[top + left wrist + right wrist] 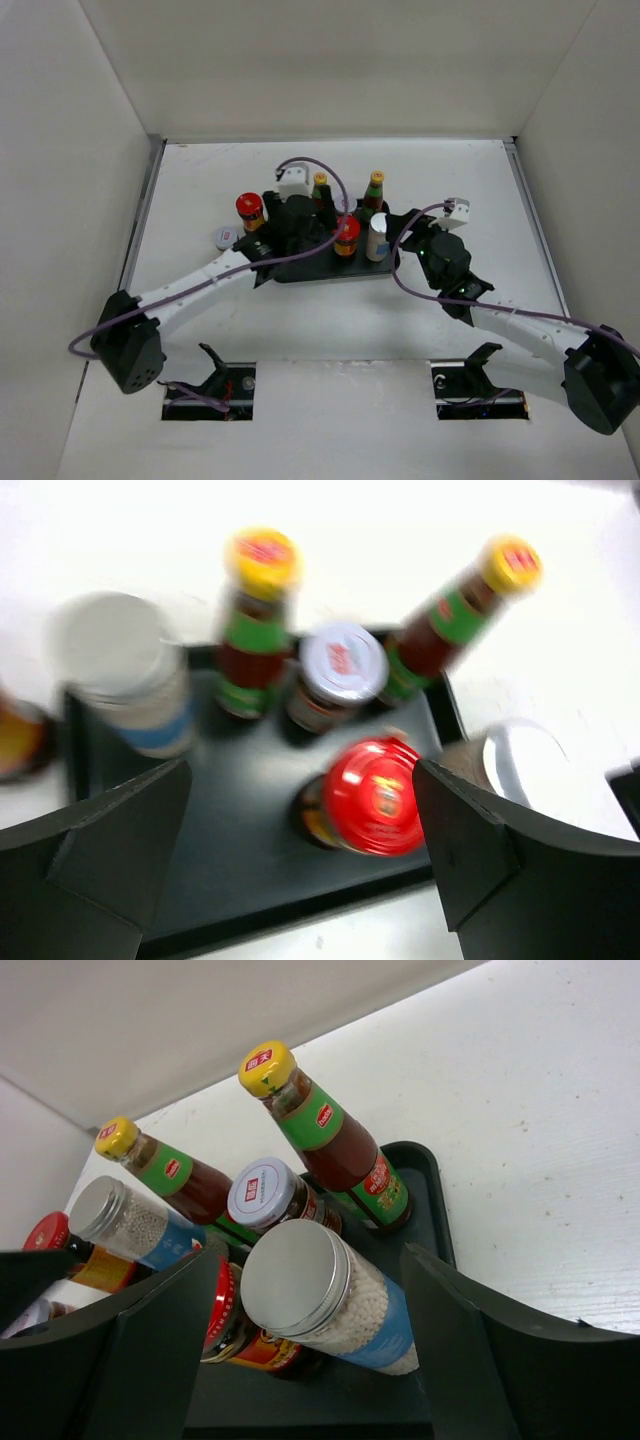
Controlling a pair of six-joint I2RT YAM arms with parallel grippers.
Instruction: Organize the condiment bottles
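Left gripper (302, 780) stands wide open over the black tray (240, 840), a red-lidded jar (372, 796) clear of its fingers. My right gripper (312, 1260) is spread less wide around a silver-lidded jar (340, 1310) at the tray's right end. I judge both jars placed. A second red-lidded jar (250, 209) seems to sit just off the tray's left end, so next I lift straight up, clear of the yellow-capped bottles (330, 1140), and fetch it.

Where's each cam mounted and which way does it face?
Top external: above and behind the bases, looking down on the table; both arms reach the black tray.
Left wrist: looks down on the tray; left gripper is clear of a red-lidded jar.
Right wrist: looks obliquely across the tray; right gripper flanks a silver-lidded jar.
Shared: both wrist views show the two yellow-capped bottles.
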